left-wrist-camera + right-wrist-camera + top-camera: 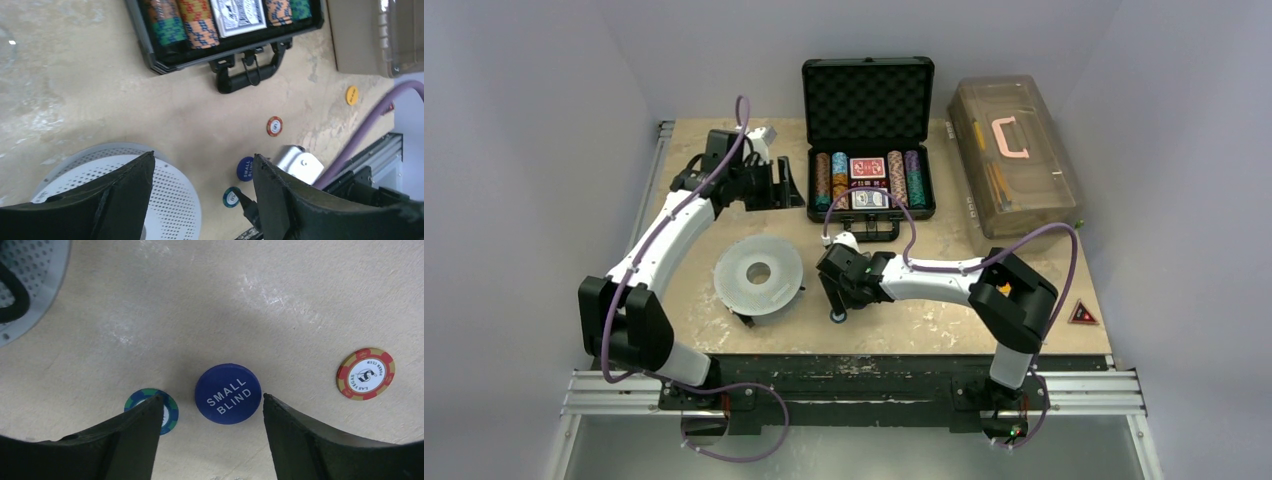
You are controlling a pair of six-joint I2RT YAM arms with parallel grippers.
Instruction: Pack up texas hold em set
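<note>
Just over blue button [228, 393], right gripper [212, 396] (spread)

Left tool [203, 160] and right tool [212, 397] both angle downward, fingers spread apart.

The briefcase [868, 100] is sitting at the table's [924, 300] back, the toolbox [1014, 155] lying right of it and the perforated disc [734, 280] before it, leftward. The SMALL BLIND button [228, 393] is lying between the Las Vegas chip [365, 373] and a second chip [171, 412].

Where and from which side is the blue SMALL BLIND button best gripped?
Probably its rim at two opposite edges, from straight above: the blue button lies flat on the table, a thin disc, with the right gripper open over it.
</note>
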